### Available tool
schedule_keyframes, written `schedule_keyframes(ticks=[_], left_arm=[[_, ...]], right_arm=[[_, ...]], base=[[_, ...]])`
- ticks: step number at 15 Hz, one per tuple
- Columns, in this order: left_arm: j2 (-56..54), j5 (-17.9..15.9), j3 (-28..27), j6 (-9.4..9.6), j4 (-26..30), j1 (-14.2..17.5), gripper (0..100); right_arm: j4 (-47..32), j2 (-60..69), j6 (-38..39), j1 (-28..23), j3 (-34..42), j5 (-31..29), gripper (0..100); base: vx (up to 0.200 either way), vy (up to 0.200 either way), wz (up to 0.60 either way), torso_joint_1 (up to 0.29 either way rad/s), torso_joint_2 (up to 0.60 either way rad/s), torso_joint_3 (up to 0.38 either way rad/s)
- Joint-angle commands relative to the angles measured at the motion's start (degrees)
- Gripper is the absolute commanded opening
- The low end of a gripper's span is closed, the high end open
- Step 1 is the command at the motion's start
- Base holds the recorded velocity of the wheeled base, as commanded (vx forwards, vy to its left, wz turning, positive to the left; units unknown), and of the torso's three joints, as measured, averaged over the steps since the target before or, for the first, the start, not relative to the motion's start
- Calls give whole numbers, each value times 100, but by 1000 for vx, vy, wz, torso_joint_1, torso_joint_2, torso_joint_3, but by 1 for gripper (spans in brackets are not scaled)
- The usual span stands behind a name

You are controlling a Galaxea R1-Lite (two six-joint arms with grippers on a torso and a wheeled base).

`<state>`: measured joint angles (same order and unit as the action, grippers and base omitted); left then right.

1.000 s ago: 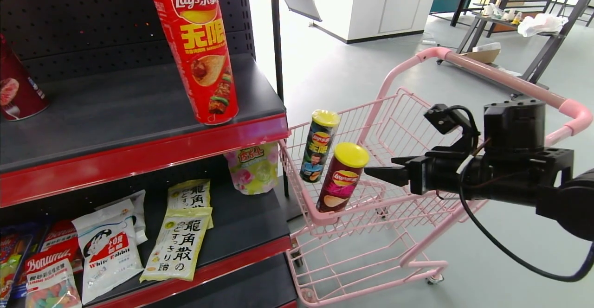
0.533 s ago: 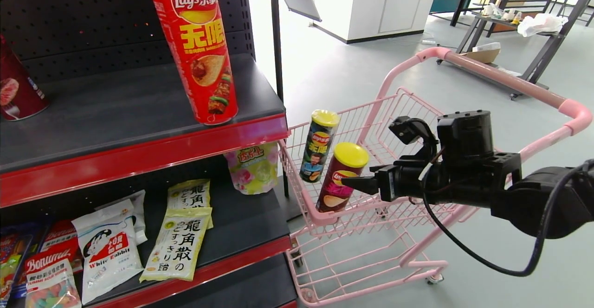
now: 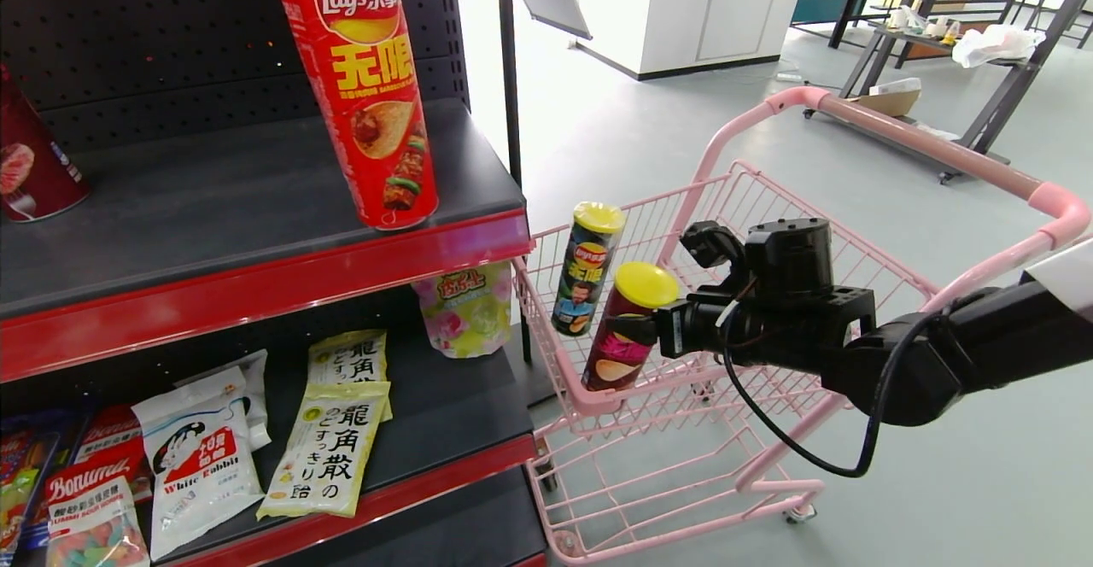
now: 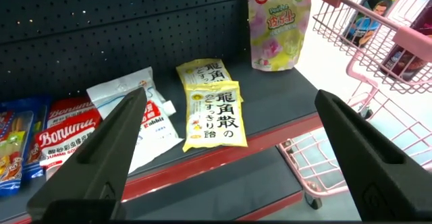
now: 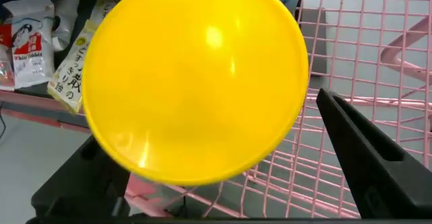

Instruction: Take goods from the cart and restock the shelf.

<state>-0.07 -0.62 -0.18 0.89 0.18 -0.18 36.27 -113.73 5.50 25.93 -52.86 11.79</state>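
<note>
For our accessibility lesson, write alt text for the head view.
The right gripper is at a yellow-lidded maroon chip can in the pink cart, beside a black can. To its left, a shelf holds a tall red can above snack bags.

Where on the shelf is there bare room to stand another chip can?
Upper shelf: wide bare patch between the dark red can and the tall red can. Lower shelf: crowded with packets; bare only in front of the green pouch.

COUNT | pink wire cart: 1 | yellow-lidded cardboard chip cans in it: 2 | tall red chip tube: 1 | flat yellow sachets: 2 | green-pink pouch: 1
</note>
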Motion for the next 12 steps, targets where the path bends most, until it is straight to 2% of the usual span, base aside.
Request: schedule_keyframes(ticks=[1,5,12], left_arm=[[7,1,1,-1,-1,1,100],[7,1,1,-1,-1,1,100],[7,1,1,-1,-1,1,100]], right_arm=[[161,-203,118,26,-14,-10,100],[522,-317,522,246,-14,-238,100],[926,-704,566,220,-23,-361,100]], base=[[0,0,0,0,0,0],[0,0,0,0,0,0],[0,0,0,0,0,0]])
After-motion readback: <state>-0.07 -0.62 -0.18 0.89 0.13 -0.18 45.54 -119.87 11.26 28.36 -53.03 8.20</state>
